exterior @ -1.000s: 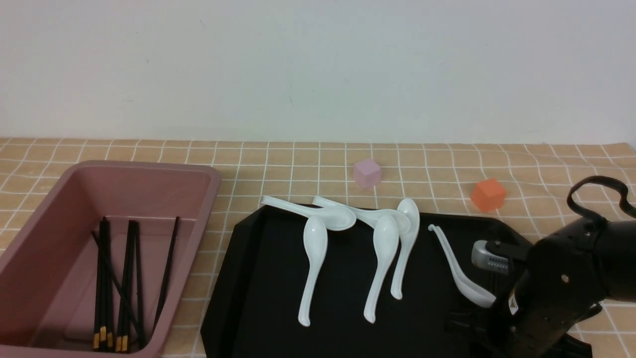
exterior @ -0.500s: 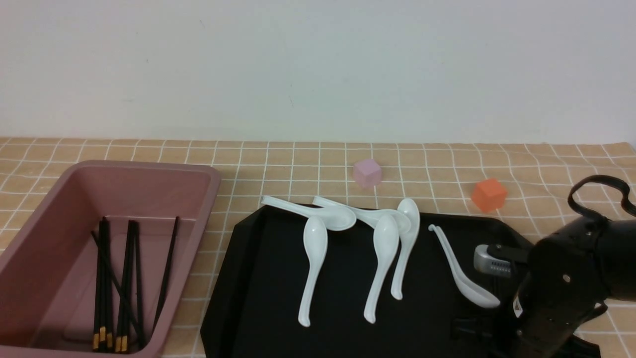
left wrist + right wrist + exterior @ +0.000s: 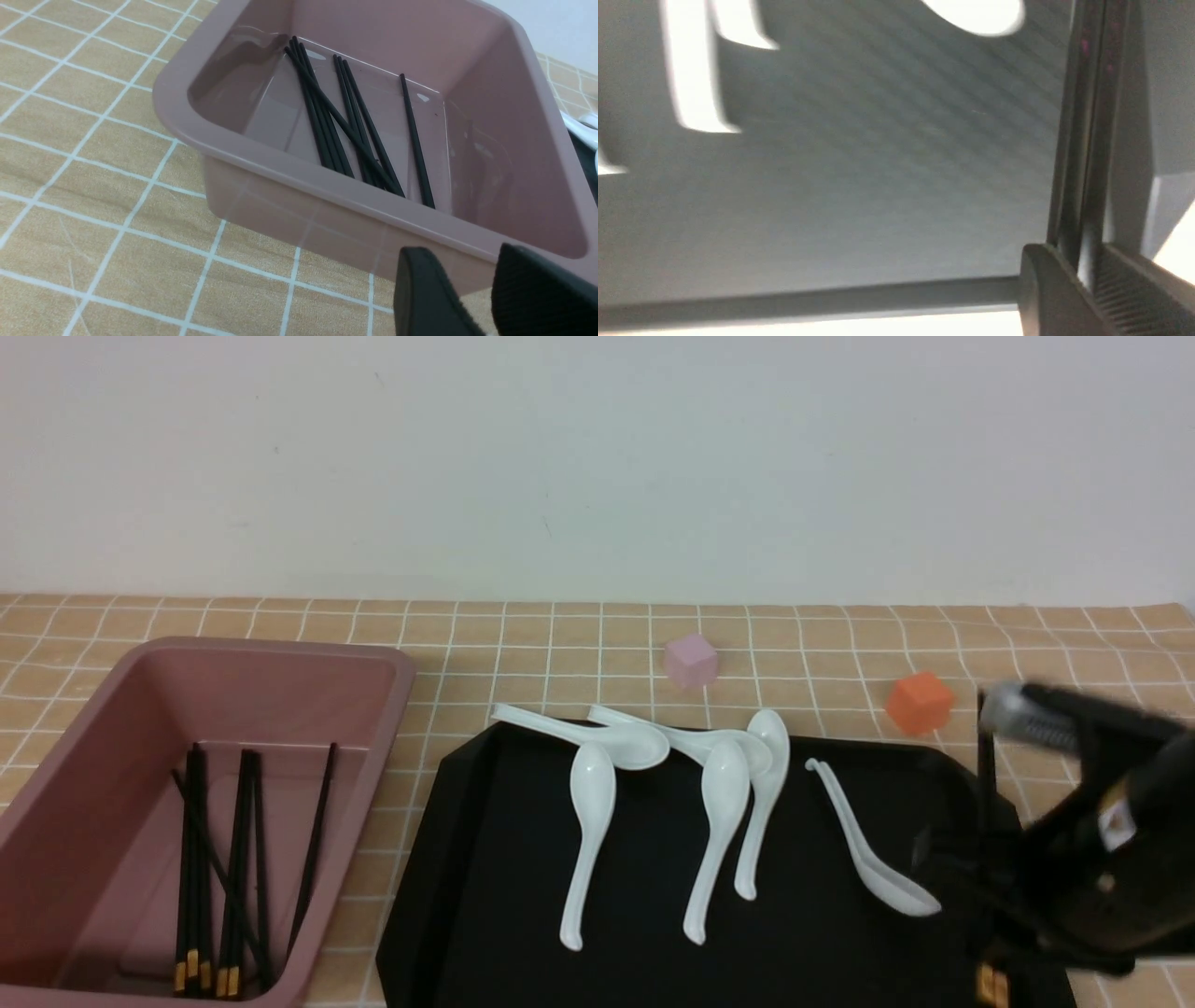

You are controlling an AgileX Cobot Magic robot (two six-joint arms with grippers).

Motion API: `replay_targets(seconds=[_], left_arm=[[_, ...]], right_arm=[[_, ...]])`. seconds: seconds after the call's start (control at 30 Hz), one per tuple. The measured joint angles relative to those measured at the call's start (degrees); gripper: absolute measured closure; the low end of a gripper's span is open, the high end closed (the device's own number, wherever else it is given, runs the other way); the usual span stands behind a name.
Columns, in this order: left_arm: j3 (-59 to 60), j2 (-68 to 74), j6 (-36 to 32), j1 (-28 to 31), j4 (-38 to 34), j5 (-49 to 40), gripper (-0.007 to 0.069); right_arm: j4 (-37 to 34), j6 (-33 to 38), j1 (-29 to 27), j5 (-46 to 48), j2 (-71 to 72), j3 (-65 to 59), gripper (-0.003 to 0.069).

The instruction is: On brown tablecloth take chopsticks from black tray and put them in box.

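Inside the box: several chopsticks, already delivered
Black tray: white spoons lie here; no loose chopsticks visible
Left to do: deliver the held chopsticks
Right fingers: clamped on chopsticks, above the tray's right side
Left fingers: slightly apart, beside the box

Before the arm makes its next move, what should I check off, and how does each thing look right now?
1. Right claw closed on chopsticks: ok.
2. Held chopsticks lifted off the black tray: ok, they appear raised.
3. White spoons kept out of that claw: ok.
4. Space left inside the pink box for more: ok.
5. Right claw above the box, ready to drop: not ok, it is over at the tray's right side.
6. Exact number of chopsticks held: cannot tell.
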State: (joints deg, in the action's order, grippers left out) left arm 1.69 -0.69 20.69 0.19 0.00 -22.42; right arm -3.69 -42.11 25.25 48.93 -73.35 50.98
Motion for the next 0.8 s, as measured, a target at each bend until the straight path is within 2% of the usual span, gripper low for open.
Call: replay_targets(seconds=[0.07,0.17,0.23,0.3,0.33,0.47,0.5,0.53,0.57,0.67,0.8], left_arm=[[0.0,0.0,0.0,0.0,0.0,0.0,0.0386],[0.0,0.0,0.0,0.0,0.0,0.0,0.0386],[0.0,0.0,0.0,0.0,0.0,0.0,0.0386],[0.0,0.0,0.0,0.0,0.0,0.0,0.0386],[0.0,0.0,0.0,0.0,0.0,0.0,0.0386],[0.0,0.0,0.0,0.0,0.0,0.0,0.0386],[0.0,0.0,0.0,0.0,0.0,0.0,0.0386],[0.0,0.0,0.0,0.0,0.0,0.0,0.0386],[0.0,0.0,0.0,0.0,0.0,0.0,0.0386],[0.0,0.0,0.0,0.0,0.0,0.0,0.0386],[0.0,0.0,0.0,0.0,0.0,0.0,0.0386]], right_arm=[[-2.3,2.0,0.0,-0.7,1.5,1.3,0.0519],[-14.0,14.2,1.6,-8.9,3.0,6.2,0.0519],[-22.1,23.4,4.5,-15.1,1.9,8.1,0.0519],[-26.6,28.7,7.1,-18.0,0.7,9.0,0.0519],[-33.8,37.6,11.1,-21.8,-2.1,11.2,0.0519],[-48.0,55.0,18.9,-25.8,-10.5,16.5,0.0519],[-55.0,63.7,22.2,-26.7,-16.4,21.3,0.0519],[-55.7,64.6,22.5,-26.8,-17.0,21.3,0.0519],[-59.7,70.3,24.0,-27.2,-21.1,25.1,0.0519],[-68.6,79.6,26.1,-27.9,-30.9,33.7,0.0519],[-75.2,85.1,26.4,-28.2,-42.4,42.9,0.0509]])
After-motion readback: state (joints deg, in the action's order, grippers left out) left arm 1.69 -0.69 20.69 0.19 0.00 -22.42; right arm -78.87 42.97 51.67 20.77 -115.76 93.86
